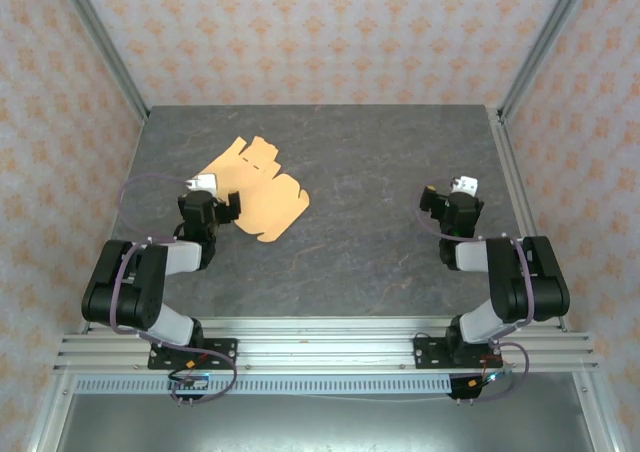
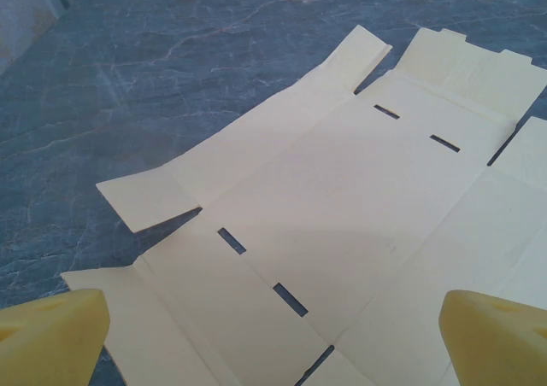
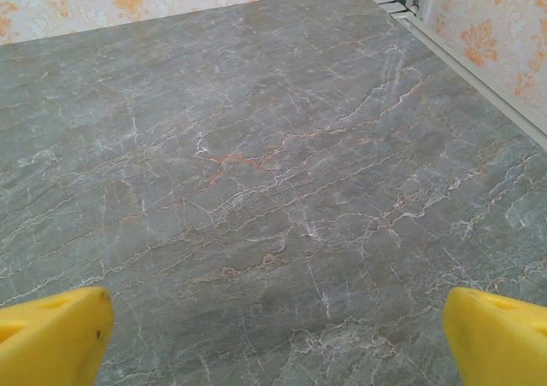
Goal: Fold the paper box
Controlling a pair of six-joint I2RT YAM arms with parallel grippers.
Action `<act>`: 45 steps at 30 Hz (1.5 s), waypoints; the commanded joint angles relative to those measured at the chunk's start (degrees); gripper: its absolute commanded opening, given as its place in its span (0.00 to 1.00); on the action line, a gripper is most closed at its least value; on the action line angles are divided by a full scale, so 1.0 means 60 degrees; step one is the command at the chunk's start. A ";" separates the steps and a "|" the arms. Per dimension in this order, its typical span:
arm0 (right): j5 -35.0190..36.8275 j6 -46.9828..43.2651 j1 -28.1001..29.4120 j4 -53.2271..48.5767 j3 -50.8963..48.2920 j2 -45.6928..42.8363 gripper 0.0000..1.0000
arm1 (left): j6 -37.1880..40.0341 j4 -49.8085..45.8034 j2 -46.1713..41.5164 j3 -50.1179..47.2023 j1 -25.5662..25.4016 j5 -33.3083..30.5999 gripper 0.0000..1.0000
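The paper box (image 1: 258, 187) lies unfolded and flat on the left half of the dark marbled table, a tan die-cut sheet with flaps and rounded tabs. In the left wrist view the sheet (image 2: 342, 207) spreads under the camera, with short slots along its creases. My left gripper (image 1: 212, 204) hovers over the sheet's near left edge, open, its yellow fingertips (image 2: 51, 339) wide apart with nothing between them. My right gripper (image 1: 452, 204) stands open over bare table on the right side, far from the box, yellow fingertips (image 3: 51, 335) spread.
Aluminium frame posts and patterned walls enclose the table (image 1: 400, 172) on three sides. In the right wrist view the table's right edge rail (image 3: 479, 70) runs close by. The arms' bases sit on a rail (image 1: 320, 347) at the near edge.
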 commanded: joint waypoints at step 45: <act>0.0014 -0.0031 0.0036 0.0044 -0.0002 -0.0093 0.99 | -0.0035 -0.0721 -0.0816 0.0308 0.0058 -0.0361 1.00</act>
